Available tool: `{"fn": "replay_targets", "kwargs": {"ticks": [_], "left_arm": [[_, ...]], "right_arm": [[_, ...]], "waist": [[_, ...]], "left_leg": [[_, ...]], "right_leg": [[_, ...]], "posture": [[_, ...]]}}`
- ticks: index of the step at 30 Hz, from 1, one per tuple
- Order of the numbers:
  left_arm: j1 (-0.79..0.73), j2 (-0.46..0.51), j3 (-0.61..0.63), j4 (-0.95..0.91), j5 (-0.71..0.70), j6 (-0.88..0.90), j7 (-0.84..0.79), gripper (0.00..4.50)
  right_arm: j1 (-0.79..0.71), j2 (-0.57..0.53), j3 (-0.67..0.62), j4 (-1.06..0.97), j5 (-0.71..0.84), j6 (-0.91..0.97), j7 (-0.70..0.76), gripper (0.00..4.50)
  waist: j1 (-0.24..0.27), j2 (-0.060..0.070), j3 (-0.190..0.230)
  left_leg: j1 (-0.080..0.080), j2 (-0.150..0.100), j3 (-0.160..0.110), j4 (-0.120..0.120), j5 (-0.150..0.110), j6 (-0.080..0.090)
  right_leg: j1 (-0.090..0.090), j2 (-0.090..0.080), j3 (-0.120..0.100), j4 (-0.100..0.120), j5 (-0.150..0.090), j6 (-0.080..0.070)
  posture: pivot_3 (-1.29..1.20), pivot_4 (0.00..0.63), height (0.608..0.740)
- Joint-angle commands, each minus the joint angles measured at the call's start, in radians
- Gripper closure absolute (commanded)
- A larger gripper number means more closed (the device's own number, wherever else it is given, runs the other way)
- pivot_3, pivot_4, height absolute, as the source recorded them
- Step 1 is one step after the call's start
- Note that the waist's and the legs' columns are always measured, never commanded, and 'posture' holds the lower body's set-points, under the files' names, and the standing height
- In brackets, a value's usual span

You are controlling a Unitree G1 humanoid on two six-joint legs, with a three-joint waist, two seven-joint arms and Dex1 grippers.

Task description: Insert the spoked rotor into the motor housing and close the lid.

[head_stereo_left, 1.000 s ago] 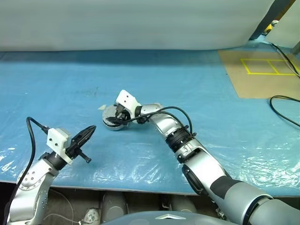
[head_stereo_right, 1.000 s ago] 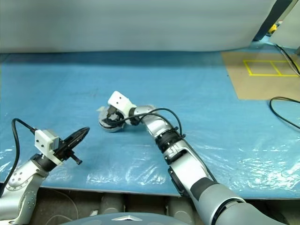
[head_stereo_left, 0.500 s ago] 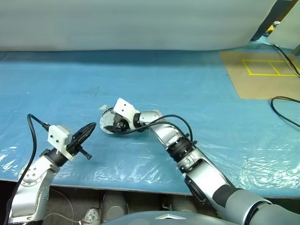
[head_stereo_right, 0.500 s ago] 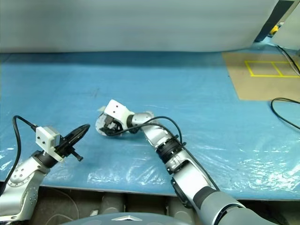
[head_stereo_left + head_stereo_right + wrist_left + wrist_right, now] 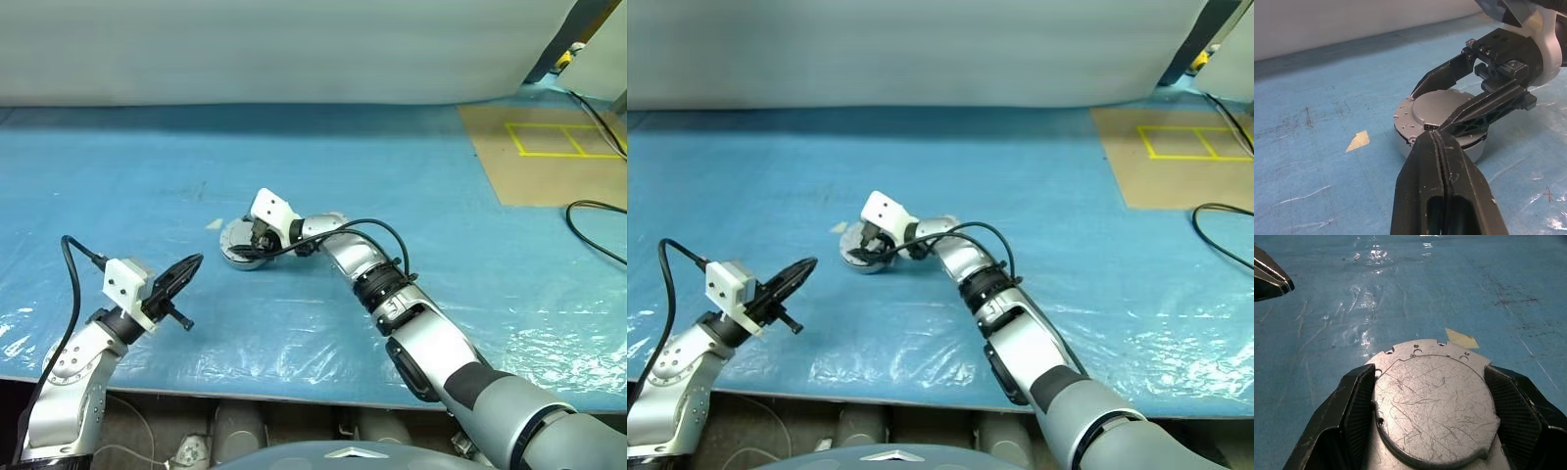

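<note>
Since half a second ago, your right gripper (image 5: 1436, 431) and the round silver motor housing (image 5: 1437, 404) between its fingers sit slightly farther right on the blue tabletop (image 5: 441, 196). Its jaws stand wide, flanking the housing's sides. Your left gripper (image 5: 1436, 142) hovers nearby, pressed closed and empty.

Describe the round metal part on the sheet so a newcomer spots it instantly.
Start at the blue plastic sheet covering the table; near its middle, the right gripper straddles a round silver assembly. Its flat scratched top and screw-holed flange distinguish it from the small yellowish tape scrap beside it.
</note>
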Motion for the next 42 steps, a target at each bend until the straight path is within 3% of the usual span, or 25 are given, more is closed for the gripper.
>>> {"fn": "replay_targets", "kwargs": {"ticks": [1, 16, 42], "left_arm": [[0.013, -0.004, 0.008, -0.010, -0.001, -0.025, 0.000, 4.50], [0.005, -0.005, -0.011, -0.027, 0.003, -0.010, 0.016, 4.50], [-0.022, 0.000, -0.047, -0.045, 0.003, 0.017, 0.028, 4.50]], "right_arm": [[-0.002, 0.030, -0.013, -0.013, 0.016, -0.016, -0.012, 1.33], [0.023, 0.005, 0.012, 0.062, -0.032, -0.124, -0.017, 1.33], [0.021, 0.031, -0.065, 0.237, -0.018, -0.215, -0.029, 1.33]], "waist": [[0.000, 0.000, 0.000], [0.001, 0.000, 0.000], [0.000, 0.002, -0.001]], "left_leg": [[0.000, 0.000, 0.000, 0.000, 0.000, 0.000], [0.001, 0.001, 0.000, 0.004, 0.000, 0.000], [0.004, 0.000, 0.000, 0.008, -0.001, 0.001]], "right_leg": [[0.000, 0.000, 0.000, 0.000, -0.001, -0.001], [0.000, 0.000, 0.000, 0.004, -0.002, -0.003], [0.000, -0.001, 0.002, 0.013, -0.003, -0.004]], "posture": [[0.00, 0.150, 0.740], [0.00, 0.150, 0.740], [0.00, 0.150, 0.740]]}}
